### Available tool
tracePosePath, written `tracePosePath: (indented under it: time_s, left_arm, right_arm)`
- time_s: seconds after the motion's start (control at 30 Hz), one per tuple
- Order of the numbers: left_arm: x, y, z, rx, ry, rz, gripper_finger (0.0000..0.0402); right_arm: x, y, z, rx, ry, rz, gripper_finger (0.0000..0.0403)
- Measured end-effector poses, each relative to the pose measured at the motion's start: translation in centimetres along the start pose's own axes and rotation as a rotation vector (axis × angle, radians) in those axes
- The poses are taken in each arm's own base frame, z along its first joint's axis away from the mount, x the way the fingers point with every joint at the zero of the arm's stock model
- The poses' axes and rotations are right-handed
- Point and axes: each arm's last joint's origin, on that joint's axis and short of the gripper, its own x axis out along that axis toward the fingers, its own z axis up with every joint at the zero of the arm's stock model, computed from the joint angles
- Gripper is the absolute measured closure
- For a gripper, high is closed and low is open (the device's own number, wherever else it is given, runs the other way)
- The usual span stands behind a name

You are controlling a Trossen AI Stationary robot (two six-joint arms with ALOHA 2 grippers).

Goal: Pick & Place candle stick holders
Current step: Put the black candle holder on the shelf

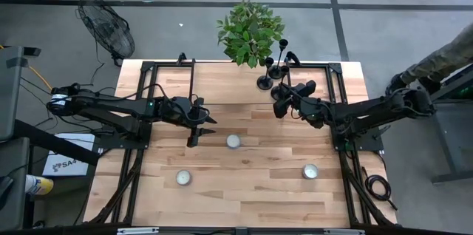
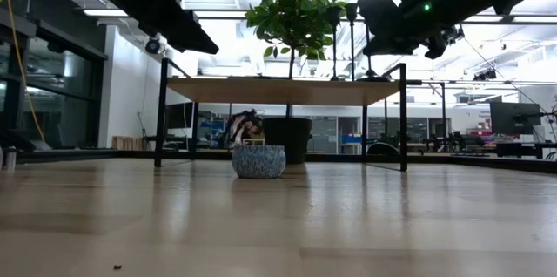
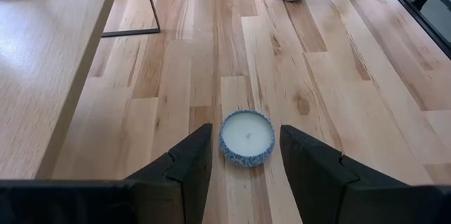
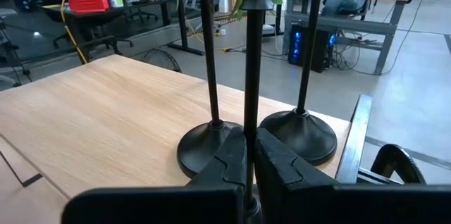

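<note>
Three black candle stick holders stand close together on the raised wooden shelf (image 1: 222, 80) at the table's far side, beside a potted plant (image 1: 250, 32). In the right wrist view, two show their round bases (image 4: 211, 148) (image 4: 299, 136), and the third's thin stem (image 4: 251, 55) rises between my fingers. My right gripper (image 4: 250, 146) is shut on that stem and also shows in the high view (image 1: 279, 94). My left gripper (image 1: 205, 131) is open over the table's middle. A white candle in a speckled tin (image 3: 246, 137) stands on the table just ahead of its fingers. My right gripper pinches the candle stick holder's stem low down (image 4: 250, 122) between its two fingers. The fingers come about level from the table's right and near side and lie across the stem. The stem stands upright. The fingers hide the base, so I cannot tell whether it rests on the shelf.
Two more white candles stand on the table at the near left (image 1: 183, 178) and the near right (image 1: 310, 171). The shelf stands on thin black legs (image 2: 162, 111). The plant's leaves hang close over the holders. A person's leg (image 1: 443, 58) shows beyond the table's right edge.
</note>
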Motion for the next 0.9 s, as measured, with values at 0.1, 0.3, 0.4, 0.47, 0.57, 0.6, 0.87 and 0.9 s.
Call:
tracePosePath:
  time_s: [0.1,0.3,0.4,0.47,0.57,0.6,0.87,0.9]
  left_arm:
    - [0.00,0.01,0.00,0.000,0.000,0.000,0.0238]
    - [0.00,0.00,0.00,0.000,0.000,0.000,0.0238]
    - [0.00,0.00,0.00,0.000,0.000,0.000,0.0238]
    - [0.00,0.00,0.00,0.000,0.000,0.000,0.0238]
    - [0.00,0.00,0.00,0.000,0.000,0.000,0.0238]
    - [0.00,0.00,0.00,0.000,0.000,0.000,0.0238]
    - [0.00,0.00,0.00,0.000,0.000,0.000,0.0238]
    - [0.00,0.00,0.00,0.000,0.000,0.000,0.0238]
  right_arm:
    - [0.00,-0.01,-0.03,-0.003,0.003,0.002,0.0402]
    - [-0.01,0.04,-0.06,-0.012,0.010,0.022,0.0402]
    - [-0.01,0.06,-0.09,-0.007,0.014,0.027,0.0403]
    - [-0.01,0.04,-0.10,0.010,0.014,0.024,0.0403]
    - [-0.01,0.03,-0.12,0.013,0.015,0.020,0.0403]
    - [-0.01,0.02,-0.12,0.013,0.015,0.020,0.0403]
    - [-0.01,0.02,-0.13,0.016,0.015,0.019,0.0402]
    - [-0.01,0.02,-0.13,0.016,0.015,0.019,0.0403]
